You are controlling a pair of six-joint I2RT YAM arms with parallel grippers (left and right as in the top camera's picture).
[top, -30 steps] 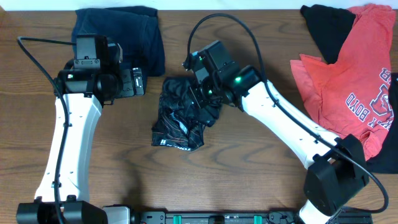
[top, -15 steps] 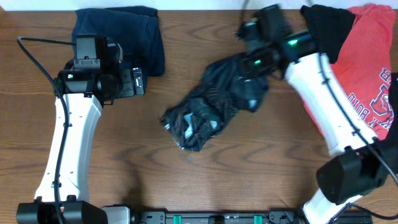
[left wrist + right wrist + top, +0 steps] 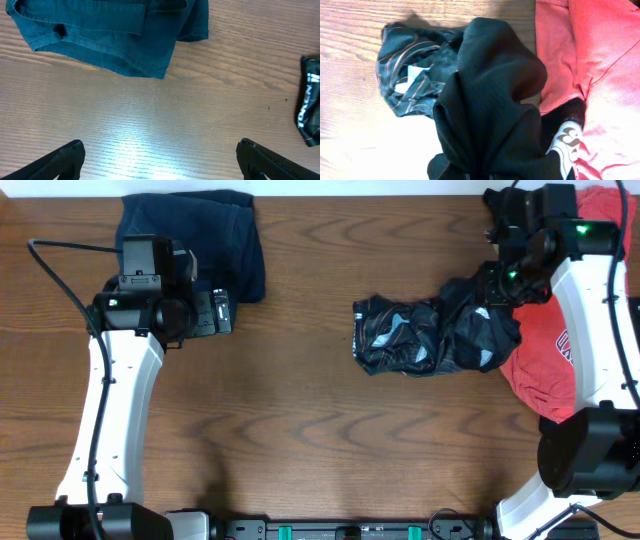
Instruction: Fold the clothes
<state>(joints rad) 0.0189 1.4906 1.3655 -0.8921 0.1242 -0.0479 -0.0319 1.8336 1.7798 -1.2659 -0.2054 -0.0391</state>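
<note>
The black shiny sports shirt lies bunched and stretched out right of the table's middle. Its right end is lifted, and my right gripper is shut on it. In the right wrist view the black cloth rises in folds into the jaws and hides the fingertips. Its reddish-lined, white-tagged end trails on the wood. The red T-shirt lies under and beside the held end at the right edge. My left gripper hangs open over bare wood, far from the shirt.
A folded navy garment lies at the back left, just beyond the left gripper. The red T-shirt covers the table's right edge.
My right gripper has carried the black shirt from the table's middle toward the back right, dragging it onto the red T-shirt's edge. The left arm has not moved.
</note>
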